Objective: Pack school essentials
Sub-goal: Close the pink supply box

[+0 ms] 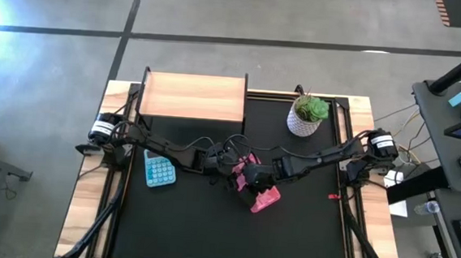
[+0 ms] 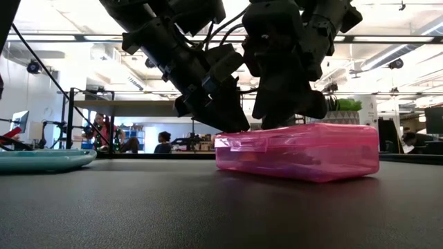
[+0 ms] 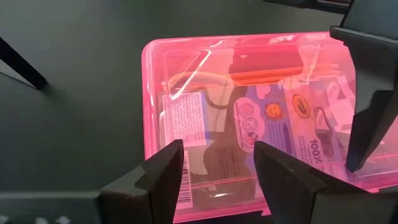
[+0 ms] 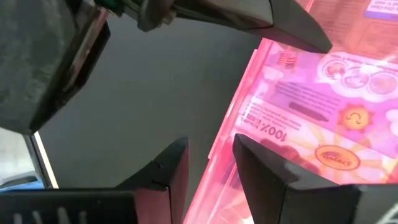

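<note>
A pink see-through plastic case (image 1: 265, 198) lies shut and flat on the black mat, mid-table. Through its lid (image 3: 249, 124) I see a purple printed pack, a white label and an orange strip (image 3: 273, 76); the scissors, eraser and pens cannot be made out. My left gripper (image 3: 217, 155) is open, pointing down over the lid near one long edge. My right gripper (image 4: 211, 152) is open with a narrow gap, astride the case's rim (image 4: 239, 124). In the low view both grippers (image 2: 232, 126) (image 2: 287, 121) come down onto the case's top (image 2: 304, 152). My left gripper points down from above, both open fingertips (image 3: 168, 163) over the lid near its edge; I cannot tell whether they touch it. My right gripper has one finger (image 4: 261, 163) over the lid and the other outside the case, with the rim between; touch cannot be told.
A teal calculator (image 1: 159, 170) lies left of the case. A wooden box (image 1: 194, 96) stands at the far edge, with a potted plant (image 1: 308, 116) to its right. A small red thing (image 1: 333, 196) lies toward the right edge. The mat's near half is bare. People sit far behind the table.
</note>
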